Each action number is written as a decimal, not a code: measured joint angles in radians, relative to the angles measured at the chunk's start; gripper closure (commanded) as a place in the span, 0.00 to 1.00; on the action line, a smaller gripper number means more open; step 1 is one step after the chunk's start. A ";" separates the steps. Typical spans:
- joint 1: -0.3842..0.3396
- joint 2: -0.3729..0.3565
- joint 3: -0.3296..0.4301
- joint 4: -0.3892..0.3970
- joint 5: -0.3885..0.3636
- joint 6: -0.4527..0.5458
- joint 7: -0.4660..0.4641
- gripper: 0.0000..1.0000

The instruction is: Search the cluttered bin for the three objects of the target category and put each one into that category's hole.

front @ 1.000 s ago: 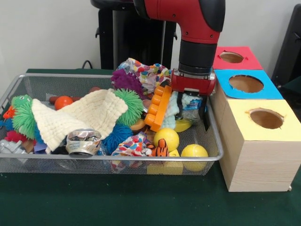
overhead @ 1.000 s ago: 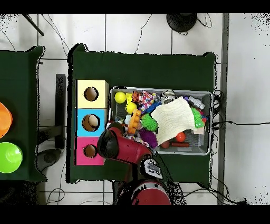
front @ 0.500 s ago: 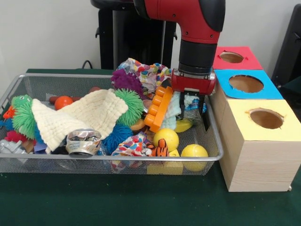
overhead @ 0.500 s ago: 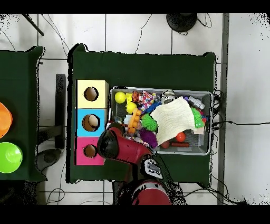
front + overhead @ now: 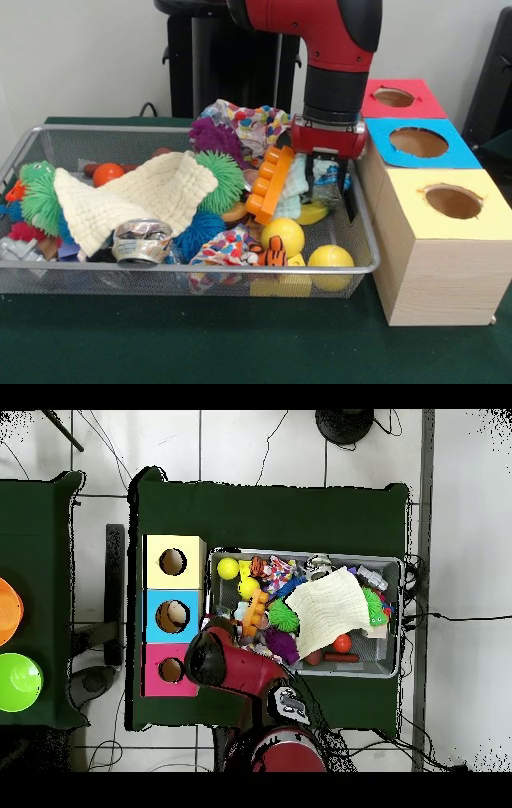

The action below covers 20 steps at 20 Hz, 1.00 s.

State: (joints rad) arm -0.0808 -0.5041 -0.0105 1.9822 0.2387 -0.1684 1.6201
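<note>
The red and black arm's gripper (image 5: 330, 186) hangs at the right end of the silver wire-mesh bin (image 5: 48, 142), right of centre in the front view. Its jaws are closed on a crumpled clear plastic bottle with a blue-and-white label (image 5: 326, 180). The bottle is upright between the two dark fingers, its long axis vertical, though whether its lower end touches the yellow banana-shaped toy (image 5: 310, 213) or is clear of the clutter cannot be told.

The relation that matters after the lift is sideways. The row of three wooden boxes stands just beside the bin's right wall, to the right of the held bottle in the front view. The blue-topped box (image 5: 418, 142) with its round hole lies nearest, just right of the gripper; the red-topped box (image 5: 394, 98) is further up the frame and the yellow-topped box (image 5: 453, 202) lower, toward the frame's bottom right. In the overhead view the arm covers the gripper, and the same row appears at left of the bin, with the blue-topped box in the middle.

Which hole fits the bottle's category cannot be read from the pictures. As a judgement, the carry calls for a lift, then a short shift rightward over the bin wall, keeping the bottle upright so it drops end-first through a hole.
</note>
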 measured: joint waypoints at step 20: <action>0.102 -0.318 -0.099 0.026 -0.012 0.530 0.000 1.00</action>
State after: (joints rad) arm 0.0215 -0.8217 -0.1095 2.0078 0.2265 0.3616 1.6201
